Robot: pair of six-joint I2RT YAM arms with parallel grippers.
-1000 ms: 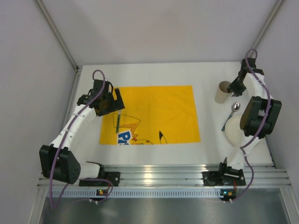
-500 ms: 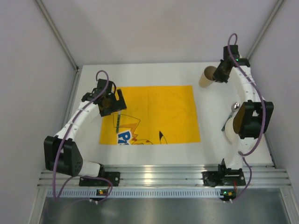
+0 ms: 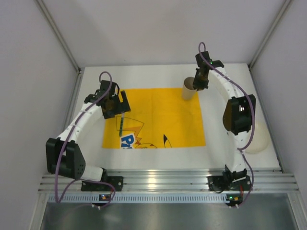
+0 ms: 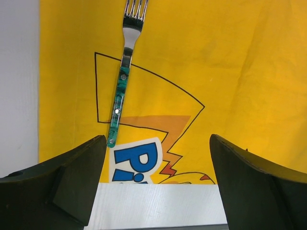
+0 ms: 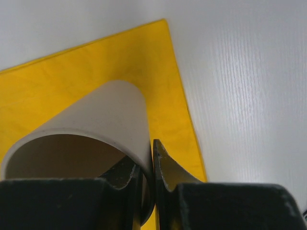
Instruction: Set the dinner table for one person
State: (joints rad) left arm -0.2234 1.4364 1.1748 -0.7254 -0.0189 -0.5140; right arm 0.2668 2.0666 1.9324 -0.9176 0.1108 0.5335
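The right gripper (image 5: 152, 165) holds the cup (image 5: 96, 120) by its rim over a corner of the cloth (image 5: 57, 72). The left gripper (image 4: 158, 140), wide open, hangs above the fork (image 4: 120, 91).

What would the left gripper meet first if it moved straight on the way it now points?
The left gripper, open, would probably meet the yellow cloth first; the fork has its handle end close by one fingertip and might be touched, though depth is unclear.
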